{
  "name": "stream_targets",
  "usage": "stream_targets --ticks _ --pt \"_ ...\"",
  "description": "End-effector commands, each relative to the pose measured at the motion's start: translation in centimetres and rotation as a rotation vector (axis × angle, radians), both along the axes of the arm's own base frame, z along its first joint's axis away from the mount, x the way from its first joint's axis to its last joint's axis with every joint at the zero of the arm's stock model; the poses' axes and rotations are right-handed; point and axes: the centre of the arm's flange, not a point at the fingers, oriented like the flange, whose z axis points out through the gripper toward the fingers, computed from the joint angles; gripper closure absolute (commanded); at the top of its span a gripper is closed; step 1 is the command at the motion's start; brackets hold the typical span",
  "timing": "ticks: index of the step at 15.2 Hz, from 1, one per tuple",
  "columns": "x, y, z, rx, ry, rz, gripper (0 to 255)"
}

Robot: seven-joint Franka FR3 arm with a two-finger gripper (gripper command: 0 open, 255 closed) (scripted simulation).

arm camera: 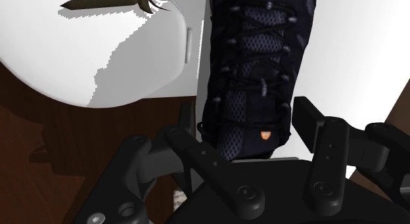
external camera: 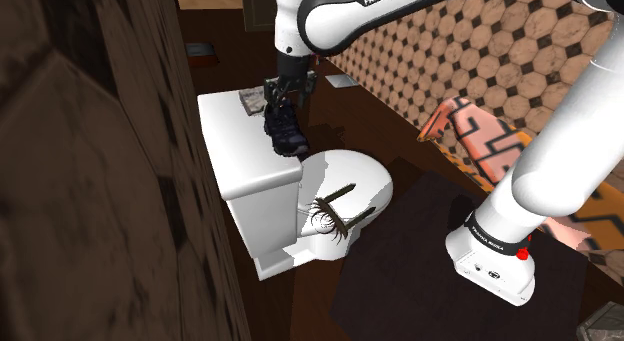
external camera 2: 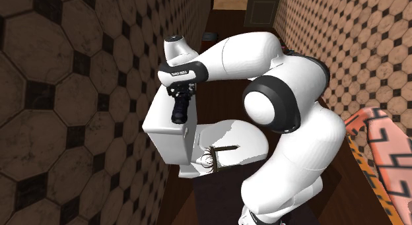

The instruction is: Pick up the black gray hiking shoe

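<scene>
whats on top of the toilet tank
The shoe is over the tank's edge, clasped by the pincer. A small grey thing lies behind it, partly covered by the pincer. Whether the shoe touches the tank is hidden.

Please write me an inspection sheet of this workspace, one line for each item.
Surface: white toilet tank, with the closed toilet lid in front of it.
Job's things: black and grey hiking shoe, over the tank's edge, toe pointing away from the gripper.
Clutter: brown-handled brush lying on the toilet lid; small grey object on the tank.
Grippers: the gripper clasps the shoe's ankle end between its fingers.
Cables: nothing seen.
Surroundings: octagon-patterned walls; dark rug on the floor; orange patterned object by the wall.
</scene>
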Motion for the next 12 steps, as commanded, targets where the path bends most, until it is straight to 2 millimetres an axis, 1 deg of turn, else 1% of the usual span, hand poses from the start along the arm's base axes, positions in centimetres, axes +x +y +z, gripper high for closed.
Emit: stream_targets --ticks 1,10,12 --pt "0.0 0.0 1.2 0.001 -0.001 0.000 255" --pt "0.0 0.0 5.9 0.001 -0.001 0.000 255" --pt "0.0 0.0 6.0 0.001 -0.001 0.000 255"
